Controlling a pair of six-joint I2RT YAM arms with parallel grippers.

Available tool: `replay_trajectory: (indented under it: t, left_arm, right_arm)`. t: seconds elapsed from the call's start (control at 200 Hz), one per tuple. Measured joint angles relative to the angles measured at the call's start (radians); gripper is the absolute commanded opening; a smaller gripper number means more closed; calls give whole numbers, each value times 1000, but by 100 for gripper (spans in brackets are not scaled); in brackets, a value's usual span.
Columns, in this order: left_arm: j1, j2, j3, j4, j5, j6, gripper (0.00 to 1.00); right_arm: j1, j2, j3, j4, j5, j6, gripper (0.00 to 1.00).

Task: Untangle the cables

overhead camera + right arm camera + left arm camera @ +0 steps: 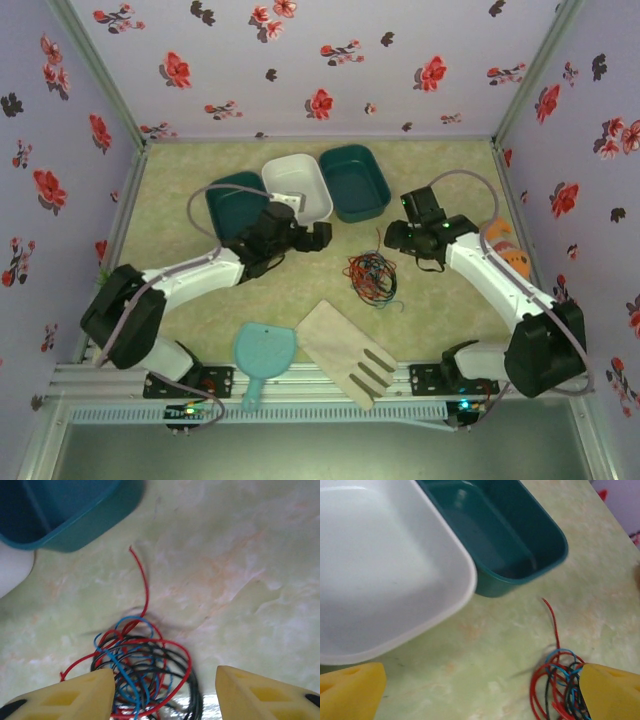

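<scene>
The cables (372, 275) lie in one small tangle of red, black and teal-blue strands on the green mat, in front of the bins. In the right wrist view my right gripper (165, 692) straddles the cables (142, 672): its yellow fingers (75, 695) stand apart with the knot between them, and the left finger hides some of the strands without touching them. A loose red end (145, 587) points toward the teal bin. My left gripper (480, 692) is wide open beside the knot, its right finger (612, 692) over the edge of the cables (557, 680). Seen from above, my left gripper (322, 238) and right gripper (392, 240) flank the tangle.
Behind the tangle stand a white bin (298, 185) and two teal bins (355, 182) (235, 200). A teal scoop (262, 355) and a wooden slotted spatula (350, 350) lie near the front edge. An orange object (505, 245) sits behind the right arm.
</scene>
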Motion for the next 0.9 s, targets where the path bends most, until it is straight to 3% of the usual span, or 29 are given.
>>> replay_trajectory:
  t: [0.465,0.645,0.9]
  left_arm:
    - [-38,243,122,6,181,-27,83]
    - [-61,297,165,-5,235,-27,82]
    - [-82,337,195,-32,286,-26,71]
  right_arm:
    - [42,113,8,-4,-128,53,40]
    - [55,140,-2,14,-159,65,40]
    - [61,163,-39,39,-171,80,38]
